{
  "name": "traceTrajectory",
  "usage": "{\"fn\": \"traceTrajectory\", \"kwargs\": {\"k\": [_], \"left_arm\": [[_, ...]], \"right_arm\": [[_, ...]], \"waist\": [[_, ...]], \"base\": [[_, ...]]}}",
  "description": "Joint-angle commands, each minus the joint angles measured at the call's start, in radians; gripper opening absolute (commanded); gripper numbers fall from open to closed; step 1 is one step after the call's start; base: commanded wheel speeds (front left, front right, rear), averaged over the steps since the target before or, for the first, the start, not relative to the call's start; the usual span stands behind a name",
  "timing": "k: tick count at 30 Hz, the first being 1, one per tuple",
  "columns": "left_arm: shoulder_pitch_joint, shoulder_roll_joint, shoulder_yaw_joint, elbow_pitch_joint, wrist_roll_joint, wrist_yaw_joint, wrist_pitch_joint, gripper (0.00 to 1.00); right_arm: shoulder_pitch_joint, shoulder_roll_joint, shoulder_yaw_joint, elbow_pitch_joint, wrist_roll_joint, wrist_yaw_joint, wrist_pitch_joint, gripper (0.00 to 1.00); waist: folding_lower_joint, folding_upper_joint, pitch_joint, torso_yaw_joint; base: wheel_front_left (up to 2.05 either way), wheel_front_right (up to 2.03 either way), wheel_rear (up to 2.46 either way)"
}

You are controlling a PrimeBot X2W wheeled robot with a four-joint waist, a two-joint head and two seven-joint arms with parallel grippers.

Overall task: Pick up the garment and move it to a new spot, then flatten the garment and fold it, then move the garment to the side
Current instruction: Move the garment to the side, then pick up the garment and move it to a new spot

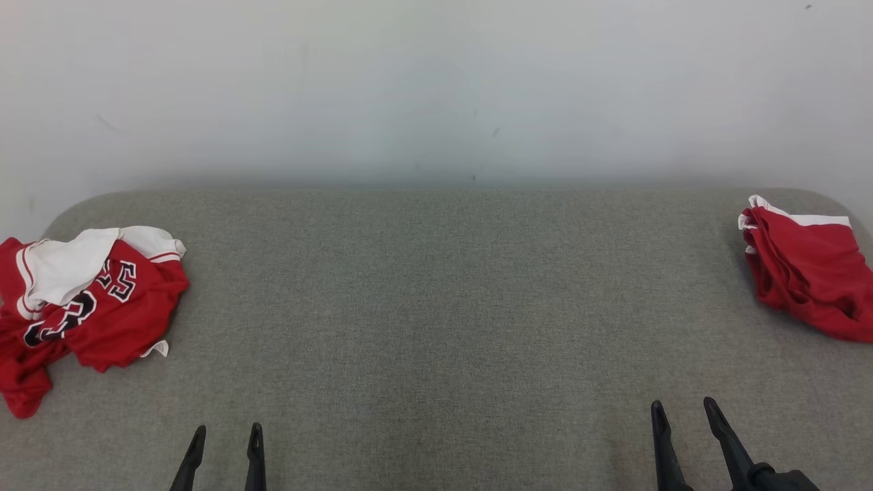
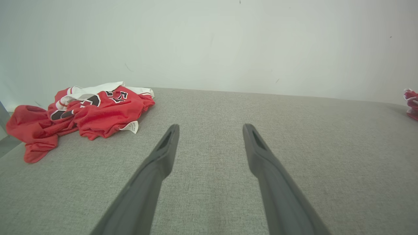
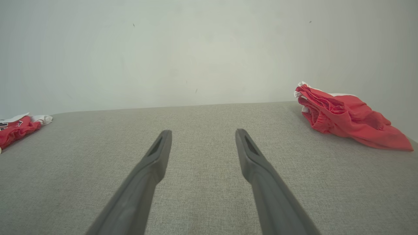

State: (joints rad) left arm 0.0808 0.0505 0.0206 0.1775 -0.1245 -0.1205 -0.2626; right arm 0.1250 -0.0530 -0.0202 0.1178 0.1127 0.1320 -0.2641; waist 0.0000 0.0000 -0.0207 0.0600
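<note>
A crumpled red-and-white jersey (image 1: 102,307) lies at the left edge of the grey padded surface (image 1: 436,286). Nearer, the left gripper (image 1: 228,427) has its fingers apart and empty, and the right gripper (image 1: 683,402) is likewise spread. A bunched red garment (image 1: 811,286) lies far right.

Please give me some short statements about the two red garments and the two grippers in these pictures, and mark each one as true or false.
1. The crumpled red jersey lies on the robot's left side of the grey surface. True.
2. The left gripper is shut on the jersey. False: its jaws stand open, apart from the jersey, holding nothing.
3. The second red garment lies near the right edge of the surface. True.
4. The two garments touch each other. False: a wide stretch of bare surface lies between them.
5. The right gripper is open. True.
</note>
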Motion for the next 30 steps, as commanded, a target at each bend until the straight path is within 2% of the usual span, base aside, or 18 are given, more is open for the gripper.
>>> {"fn": "traceTrajectory", "kwargs": {"k": [1,20,26,30], "left_arm": [[0.004,0.0,0.001,0.002,-0.006,0.0,-0.003,1.0],[-0.001,0.0,0.005,0.006,-0.01,0.004,-0.003,1.0],[-0.004,-0.001,0.007,0.01,-0.006,0.007,-0.003,1.0],[-0.012,-0.001,0.007,0.015,0.0,0.008,-0.003,1.0]], "right_arm": [[0.007,0.003,-0.001,0.002,-0.004,-0.002,0.0,1.0],[0.013,0.004,-0.005,0.005,0.002,-0.002,0.0,1.0],[0.02,0.004,-0.003,0.01,0.014,-0.002,-0.001,1.0],[0.023,0.004,-0.003,0.013,0.02,-0.002,0.0,1.0]], "waist": [[0.0,0.0,0.0,0.0],[0.0,0.0,0.005,0.019],[0.0,0.0,0.005,0.062],[0.0,0.0,0.006,0.116]], "base": [[0.0,0.0,0.0],[0.0,0.0,0.0],[0.0,0.0,0.0],[0.0,0.0,0.0]]}}
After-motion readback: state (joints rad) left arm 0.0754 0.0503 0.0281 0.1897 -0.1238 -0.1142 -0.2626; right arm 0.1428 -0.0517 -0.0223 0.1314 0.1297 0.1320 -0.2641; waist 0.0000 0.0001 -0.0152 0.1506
